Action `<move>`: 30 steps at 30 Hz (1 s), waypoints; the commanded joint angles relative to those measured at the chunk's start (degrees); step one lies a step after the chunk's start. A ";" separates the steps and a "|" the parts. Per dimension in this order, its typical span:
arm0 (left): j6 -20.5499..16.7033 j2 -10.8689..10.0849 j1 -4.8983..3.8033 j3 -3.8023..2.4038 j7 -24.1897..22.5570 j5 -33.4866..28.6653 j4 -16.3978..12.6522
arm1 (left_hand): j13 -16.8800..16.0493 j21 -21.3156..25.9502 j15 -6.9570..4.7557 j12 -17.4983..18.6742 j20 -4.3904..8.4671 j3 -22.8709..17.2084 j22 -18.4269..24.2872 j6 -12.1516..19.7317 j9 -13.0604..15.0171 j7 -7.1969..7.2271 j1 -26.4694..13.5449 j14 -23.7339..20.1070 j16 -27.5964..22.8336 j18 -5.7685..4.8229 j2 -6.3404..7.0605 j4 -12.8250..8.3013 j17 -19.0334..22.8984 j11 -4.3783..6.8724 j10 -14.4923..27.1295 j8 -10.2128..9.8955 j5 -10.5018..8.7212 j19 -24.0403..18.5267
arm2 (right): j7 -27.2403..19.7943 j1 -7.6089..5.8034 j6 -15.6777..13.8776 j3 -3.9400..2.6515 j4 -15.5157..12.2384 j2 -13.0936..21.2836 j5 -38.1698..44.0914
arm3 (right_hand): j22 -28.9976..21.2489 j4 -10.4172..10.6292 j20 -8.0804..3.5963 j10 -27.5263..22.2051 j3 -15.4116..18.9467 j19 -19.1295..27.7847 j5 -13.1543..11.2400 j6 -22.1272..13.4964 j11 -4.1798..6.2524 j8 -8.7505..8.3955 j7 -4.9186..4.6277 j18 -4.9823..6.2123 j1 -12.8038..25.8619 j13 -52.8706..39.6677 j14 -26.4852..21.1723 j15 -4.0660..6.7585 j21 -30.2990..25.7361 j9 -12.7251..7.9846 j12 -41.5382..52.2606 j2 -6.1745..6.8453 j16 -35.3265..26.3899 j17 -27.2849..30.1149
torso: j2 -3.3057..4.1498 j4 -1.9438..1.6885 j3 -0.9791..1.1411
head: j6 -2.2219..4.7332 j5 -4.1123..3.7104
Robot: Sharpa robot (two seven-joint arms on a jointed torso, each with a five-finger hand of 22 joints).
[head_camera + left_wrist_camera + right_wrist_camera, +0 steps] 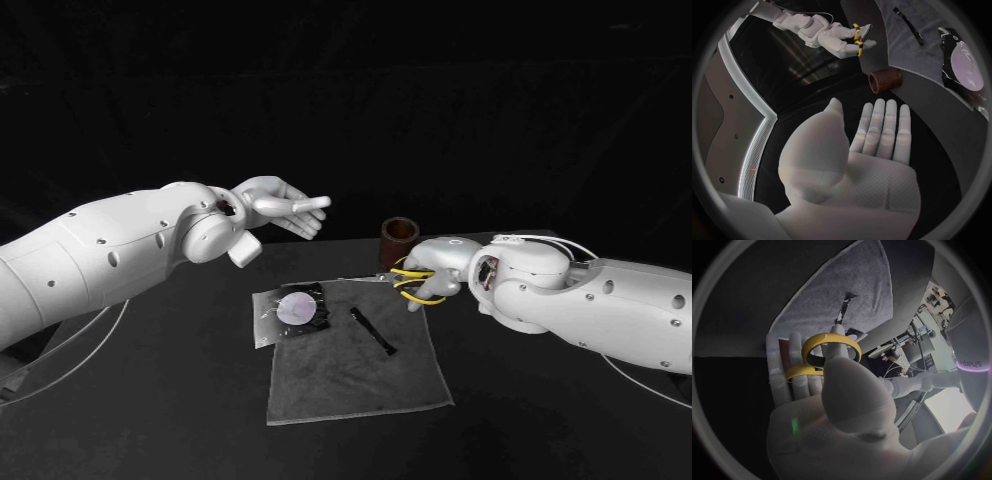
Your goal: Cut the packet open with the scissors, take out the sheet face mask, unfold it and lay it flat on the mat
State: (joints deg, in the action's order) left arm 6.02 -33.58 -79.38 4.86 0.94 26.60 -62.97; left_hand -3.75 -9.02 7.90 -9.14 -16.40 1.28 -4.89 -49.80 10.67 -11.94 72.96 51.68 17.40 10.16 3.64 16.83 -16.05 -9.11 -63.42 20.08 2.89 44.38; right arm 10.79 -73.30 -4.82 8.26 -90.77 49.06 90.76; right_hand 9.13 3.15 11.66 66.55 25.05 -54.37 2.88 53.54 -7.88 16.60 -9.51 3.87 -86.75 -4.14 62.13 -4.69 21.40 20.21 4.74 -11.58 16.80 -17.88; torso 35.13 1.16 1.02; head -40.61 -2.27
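Mat (361,365): grey cloth, flat on the black table (173,400), with straight edges. Bare table lies on every side of it, with the broadest stretches along its left and right edges.

Left hand (278,204): raised well above the table, up beyond the mat's far left corner. The palm is turned up and the fingers are stretched out side by side. It holds nothing and touches nothing, with free air all round it.

Right hand (433,272): raised above the mat's far right corner. Its fingers are hooked through the yellow loops of the scissors (417,287) and hold them. The blades are in plain sight and point left over the mat.

Packet (296,310): lies flat on the mat's far left corner, slightly over the mat's left edge, with a pale round patch on its face. It is well apart from both hands. Whether it is cut cannot be told.

Black stick (372,331): lies slanted on the mat, near the packet on the side towards the right hand, touching neither.

Cup (398,236): brown and upright, just beyond the mat's far edge and close behind the right hand. Its inside is too dark to tell what it holds.
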 commanded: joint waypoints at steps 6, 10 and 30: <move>8.92 2.30 -0.23 -0.04 6.97 7.73 -1.42 | -0.07 -1.86 -0.06 1.69 0.44 2.19 -0.50 0.26 -0.25 -0.19 1.08 0.75 -1.30 0.45 -0.67 0.01 0.48 -0.10 -0.32 -0.93 -0.13 3.70 | 4.88 -0.42 3.61 -0.06 -2.21 -1.87 9.68 | 0.03 -0.09 -0.22 4.70 1.50 -0.30 0.19 0.24 1.56 -0.44 0.07 6.58 -3.03 0.07 0.35 -0.11 0.26 0.00 -0.37 -2.05 -0.15 -0.07 | -0.01 -0.08 -0.04 | -0.24 0.37; 11.71 2.90 -0.24 0.00 9.18 9.30 -2.46 | -0.09 -4.30 -0.79 2.82 2.09 3.37 -1.16 0.75 -0.40 0.01 2.82 4.14 -0.70 0.52 -1.18 -0.05 0.02 0.13 -0.03 -1.53 -0.13 8.76 | 5.83 -0.47 4.31 -0.06 -2.95 -2.40 10.66 | 0.03 -0.08 -0.23 4.69 1.46 -0.32 0.24 0.25 1.57 -0.48 0.08 6.57 -3.07 0.09 0.35 -0.10 0.25 -0.01 -0.41 -2.11 -0.18 -0.07 | 0.04 -0.05 -0.08 | -0.31 0.55; 12.35 5.22 0.21 1.06 11.43 8.81 -3.05 | -0.07 -3.82 -0.66 4.04 2.61 4.84 -0.22 1.73 -0.57 -0.33 5.43 4.37 -2.24 0.43 -1.70 -0.16 0.00 -0.18 0.69 -2.30 -0.10 10.26 | 6.11 -0.77 2.49 -0.07 -6.17 -2.44 11.58 | 0.01 -0.05 -0.26 4.75 1.35 -0.39 0.40 0.40 1.59 -0.61 0.08 6.57 -3.29 0.12 0.41 -0.07 0.21 -0.03 -0.50 -2.37 -0.29 -0.09 | 0.02 -0.06 -0.10 | -0.10 1.00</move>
State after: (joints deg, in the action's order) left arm 17.02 -28.53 -79.19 5.93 11.66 35.59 -65.95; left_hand -3.78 -13.20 7.21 -5.43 -13.52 5.85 -5.17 -48.51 10.19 -12.16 77.84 56.30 15.52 10.11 1.79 16.68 -16.09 -9.33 -63.16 18.16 2.89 54.68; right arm 16.16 -73.97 -1.28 8.27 -96.75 46.62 100.98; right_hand 9.10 3.16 11.57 66.70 25.06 -54.66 3.01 53.53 -7.75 16.37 -9.49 3.87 -87.04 -4.09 62.13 -4.70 21.40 20.19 4.49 -11.29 16.79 -17.92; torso 35.15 1.13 0.84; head -40.65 -1.47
